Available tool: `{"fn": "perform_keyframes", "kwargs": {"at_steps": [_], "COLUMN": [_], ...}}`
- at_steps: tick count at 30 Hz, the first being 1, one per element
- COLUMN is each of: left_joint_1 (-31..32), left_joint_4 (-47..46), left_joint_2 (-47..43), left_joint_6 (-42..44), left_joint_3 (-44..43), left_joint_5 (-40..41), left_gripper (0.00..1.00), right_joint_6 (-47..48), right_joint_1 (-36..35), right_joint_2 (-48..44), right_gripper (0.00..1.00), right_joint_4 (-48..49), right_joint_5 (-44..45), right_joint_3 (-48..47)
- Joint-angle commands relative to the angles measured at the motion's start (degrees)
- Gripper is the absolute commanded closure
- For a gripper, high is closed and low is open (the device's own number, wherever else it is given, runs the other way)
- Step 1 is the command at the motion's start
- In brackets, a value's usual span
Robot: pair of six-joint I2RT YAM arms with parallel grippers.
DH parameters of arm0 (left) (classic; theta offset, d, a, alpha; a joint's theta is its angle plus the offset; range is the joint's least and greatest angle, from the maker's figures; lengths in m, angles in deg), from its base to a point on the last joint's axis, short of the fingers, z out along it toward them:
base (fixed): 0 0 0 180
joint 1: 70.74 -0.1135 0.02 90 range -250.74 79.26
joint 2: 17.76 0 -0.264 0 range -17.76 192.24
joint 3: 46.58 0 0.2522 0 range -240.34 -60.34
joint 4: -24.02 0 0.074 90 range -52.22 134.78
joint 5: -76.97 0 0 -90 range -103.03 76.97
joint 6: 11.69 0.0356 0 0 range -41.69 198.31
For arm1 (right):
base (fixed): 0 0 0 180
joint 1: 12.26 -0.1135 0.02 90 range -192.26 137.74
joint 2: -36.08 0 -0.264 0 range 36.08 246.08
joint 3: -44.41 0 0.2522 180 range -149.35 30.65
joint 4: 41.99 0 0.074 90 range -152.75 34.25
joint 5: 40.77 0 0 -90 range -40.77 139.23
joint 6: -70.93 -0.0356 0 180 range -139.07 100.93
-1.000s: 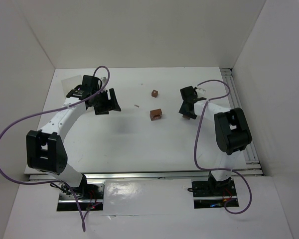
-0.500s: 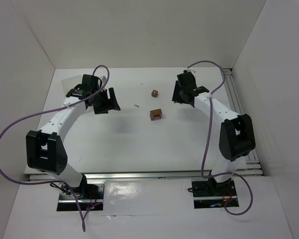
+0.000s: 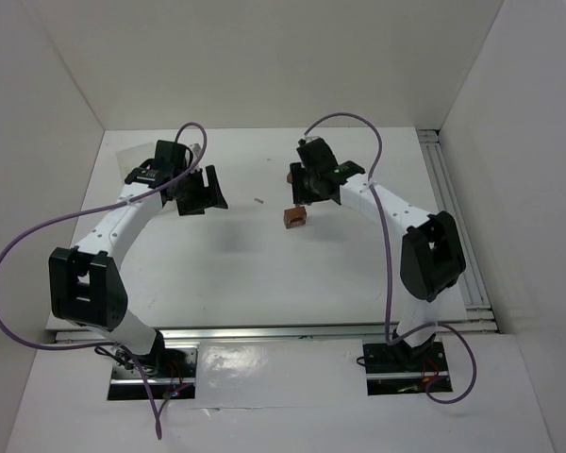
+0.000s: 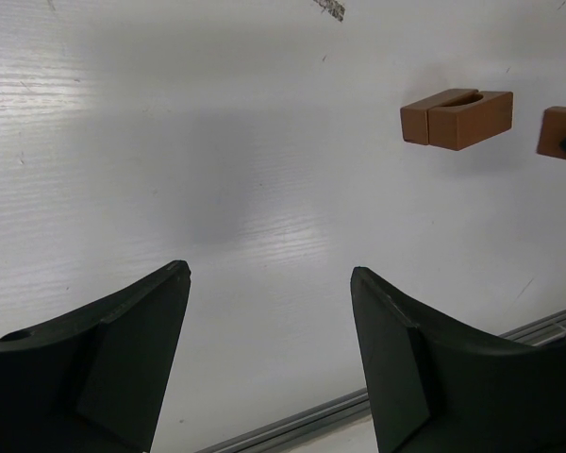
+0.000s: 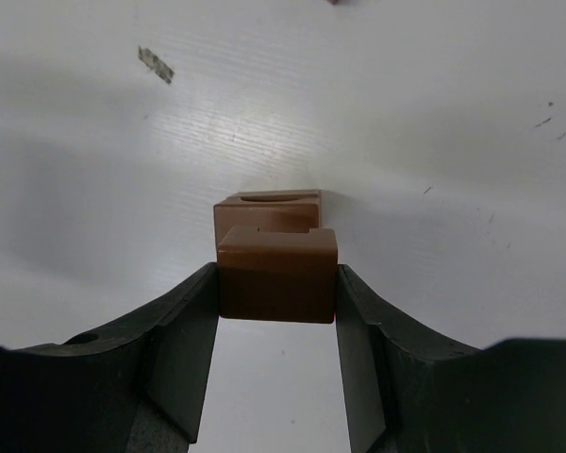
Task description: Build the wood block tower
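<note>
My right gripper is shut on a reddish-brown wood block, pinched between both fingers above the table. Just beyond it, a second wood block with a groove in its top lies on the table. The left wrist view shows that grooved block too. A bit of reddish-brown peeks out at the right gripper's left side; I cannot tell whether it is a separate cube. My left gripper hangs open and empty over bare table, well left of the blocks. No stacked tower shows.
A tiny pale sliver lies on the table between the two grippers. White walls enclose the table on three sides. A metal rail runs along the right edge, another along the near edge.
The right arm has swung left from the table's right side to above the blocks in the middle, carrying its block. The left arm has not moved.
</note>
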Motion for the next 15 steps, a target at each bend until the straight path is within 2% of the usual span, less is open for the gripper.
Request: {"fn": "perform_keyframes", "kwargs": {"at_steps": [1,9,15], "left_joint_1": [0.3,0.3,0.3], "left_joint_4": [0.0,0.0,0.0], "left_joint_2": [-2.1,-2.1,-2.1], "left_joint_6": [0.7,0.7,0.7], "left_joint_3": [-1.8,-1.2,-1.2], "left_joint_5": [0.3,0.8,0.8], "left_gripper": [0.19,0.19,0.19], "right_joint_6": [1.5,1.4,-0.5], "right_joint_1": [-1.4,-3.1,-4.3], "right_joint_2": [2.3,4.6,6.0], "right_gripper": [0.57,0.57,0.56], "right_joint_4": [-2.9,-3.4,-4.6], "right_joint_5": [0.3,0.9,5.0], "right_joint_3": [-3.6,-4.8,-7.2]}}
